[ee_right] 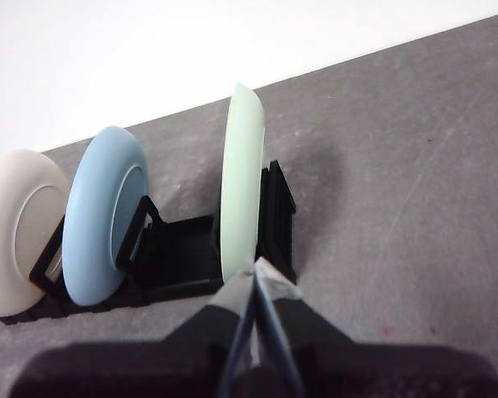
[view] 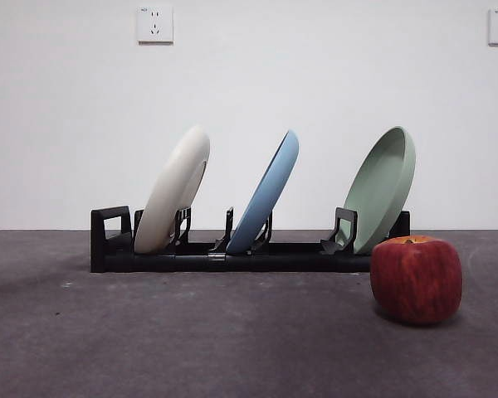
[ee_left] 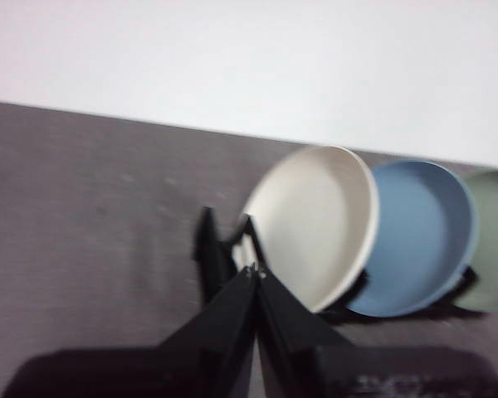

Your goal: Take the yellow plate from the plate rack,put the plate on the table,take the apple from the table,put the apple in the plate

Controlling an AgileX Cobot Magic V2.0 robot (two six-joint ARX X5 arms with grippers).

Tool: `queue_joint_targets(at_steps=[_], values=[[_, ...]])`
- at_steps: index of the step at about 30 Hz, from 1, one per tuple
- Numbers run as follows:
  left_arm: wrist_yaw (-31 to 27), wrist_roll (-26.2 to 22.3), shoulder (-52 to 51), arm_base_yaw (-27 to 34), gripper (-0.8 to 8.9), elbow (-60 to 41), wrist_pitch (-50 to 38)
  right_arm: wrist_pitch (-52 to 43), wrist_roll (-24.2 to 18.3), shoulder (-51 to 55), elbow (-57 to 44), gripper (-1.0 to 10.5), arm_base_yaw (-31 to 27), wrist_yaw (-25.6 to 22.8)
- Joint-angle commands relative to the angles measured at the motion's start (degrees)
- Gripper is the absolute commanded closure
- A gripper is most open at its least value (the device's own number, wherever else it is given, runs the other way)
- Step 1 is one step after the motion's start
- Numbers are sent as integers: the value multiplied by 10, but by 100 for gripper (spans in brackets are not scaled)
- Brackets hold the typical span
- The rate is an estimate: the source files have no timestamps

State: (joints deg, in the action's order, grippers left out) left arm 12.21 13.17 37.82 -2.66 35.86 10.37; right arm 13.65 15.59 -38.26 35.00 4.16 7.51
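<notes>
Three plates racked: yellow plate [view: 176, 192], blue [view: 267, 192], green [view: 385, 187].

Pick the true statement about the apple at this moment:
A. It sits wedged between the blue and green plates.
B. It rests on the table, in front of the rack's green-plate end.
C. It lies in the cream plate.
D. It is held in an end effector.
B: the apple rests on the table, nearer the camera than the plate rack, by the pale green plate.
</notes>
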Motion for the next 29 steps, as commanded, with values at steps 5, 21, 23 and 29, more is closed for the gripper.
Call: queue_joint_targets(at_steps=[5,21,23,29], values=[[75,3,161,0,816,128,40,37,-42,-113,114,936,0,49],[123,-15,440,-52,556,395,134,77,-57,-212,197,687,1,121],[123,-19,475,-65,556,431,149,83,-58,-212,197,687,1,121],[122,-29,558,-104,556,515,183,94,-58,-212,197,689,1,121]])
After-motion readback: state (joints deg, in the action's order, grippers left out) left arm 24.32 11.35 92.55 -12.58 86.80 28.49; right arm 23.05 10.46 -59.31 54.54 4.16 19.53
